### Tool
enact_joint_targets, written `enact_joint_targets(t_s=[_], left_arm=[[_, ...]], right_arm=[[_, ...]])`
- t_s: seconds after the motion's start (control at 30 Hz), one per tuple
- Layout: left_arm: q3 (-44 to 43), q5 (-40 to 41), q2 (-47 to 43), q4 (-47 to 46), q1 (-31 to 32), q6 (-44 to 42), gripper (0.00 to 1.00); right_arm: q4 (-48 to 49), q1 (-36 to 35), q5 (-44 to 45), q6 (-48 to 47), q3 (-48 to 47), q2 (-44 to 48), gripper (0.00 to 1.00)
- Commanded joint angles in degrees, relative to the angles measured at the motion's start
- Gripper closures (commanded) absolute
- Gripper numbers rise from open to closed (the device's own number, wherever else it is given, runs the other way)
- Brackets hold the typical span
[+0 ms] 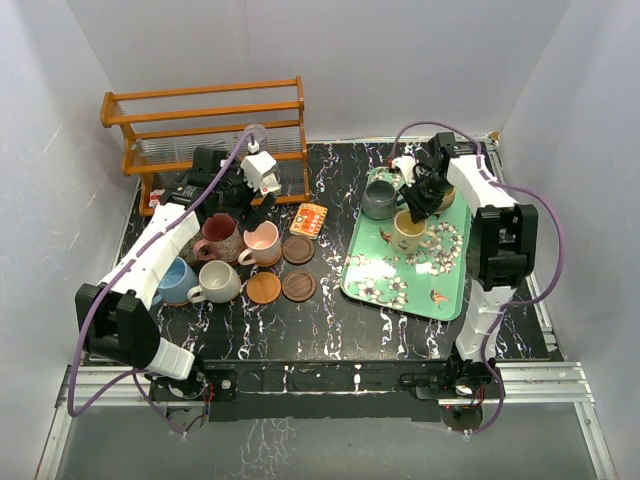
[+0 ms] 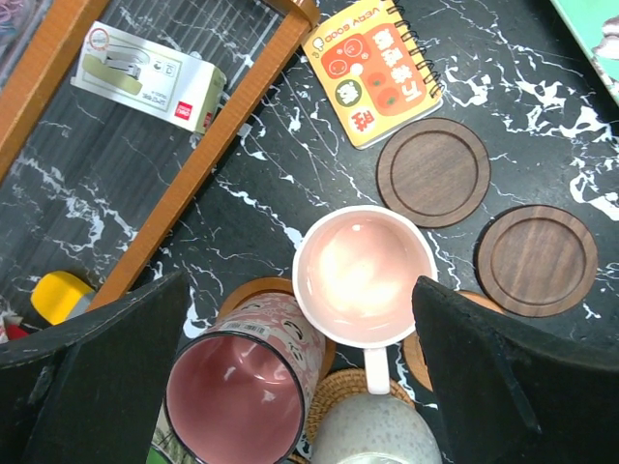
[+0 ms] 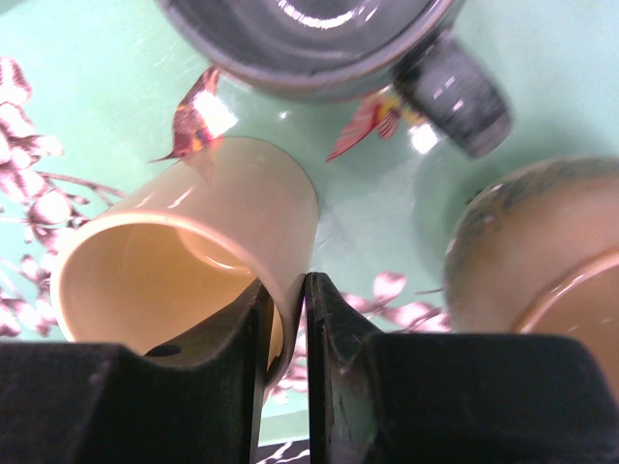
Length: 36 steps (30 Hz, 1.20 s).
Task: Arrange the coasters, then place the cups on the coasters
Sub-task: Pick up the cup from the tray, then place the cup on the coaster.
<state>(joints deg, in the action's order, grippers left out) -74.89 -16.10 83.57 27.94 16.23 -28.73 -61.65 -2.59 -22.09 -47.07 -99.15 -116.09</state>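
The yellow mug (image 3: pixel 184 242) stands on the green floral tray (image 3: pixel 77 68), and I have it by the rim. One finger of the right gripper (image 3: pixel 288 295) is inside the mug and the other outside, jaws narrow, with the mug wall pinched between them. I think a wall pinch suits this spot because no handle is offered to the wrist camera and the neighbours crowd in. The grey mug (image 3: pixel 309 39) is at the yellow mug's twelve o'clock and the tan mug (image 3: pixel 527 261) at its three o'clock. In the wrist view the yellow mug lies at ten o'clock from my fingertips, and the gripped stretch of wall is at the mug's own four o'clock edge. I cannot tell whether its base is off the tray.

Overhead, the tray fills the right half of the table. At its nine o'clock, mid-table, three bare coasters (image 1: pixel 298 249) sit grouped together. I judge that one of them is where this mug should go.

Further left, the left gripper (image 2: pixel 300 290) hangs with jaws wide and holds nothing. It is directly above the pink mug (image 2: pixel 363 275), which stands on a light coaster. Two of the bare coasters show dark at the pink mug's one and three o'clock. I read that arm as slowly moving, and it may crowd my approach.
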Motion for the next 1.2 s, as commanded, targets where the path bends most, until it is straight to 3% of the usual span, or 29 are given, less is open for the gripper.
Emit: enact_joint_targets(t_s=[0.0,0.3,0.5,0.63,0.9,1.17], left_arm=[[-1.69,-3.71,0.02,1.92,-0.17,2.42,0.02],[-2.22,-5.23,1.09,-1.53,3.05,11.75,0.12],[-5.89,2.77,2.30,-4.72,13.70,20.90,0.14],[-12.09,4.08,6.28,-4.56,17.24,29.72,0.16],[-27.18,7.77,13.93,-2.63,23.42,33.45,0.16],[-38.12,8.88,20.38,-4.90,24.72,39.28,0.19]], right_arm=[[0.99,-0.25,0.00,8.71,5.86,8.58,0.86],[12.16,-0.23,0.48,23.69,18.41,20.97,1.00],[24.64,-1.29,1.48,37.04,18.53,27.67,1.00],[29.78,-3.28,4.73,43.85,17.00,29.85,1.00],[36.13,-9.39,17.02,51.41,14.98,32.80,1.00],[45.04,-15.60,32.09,57.07,16.57,36.68,1.00]])
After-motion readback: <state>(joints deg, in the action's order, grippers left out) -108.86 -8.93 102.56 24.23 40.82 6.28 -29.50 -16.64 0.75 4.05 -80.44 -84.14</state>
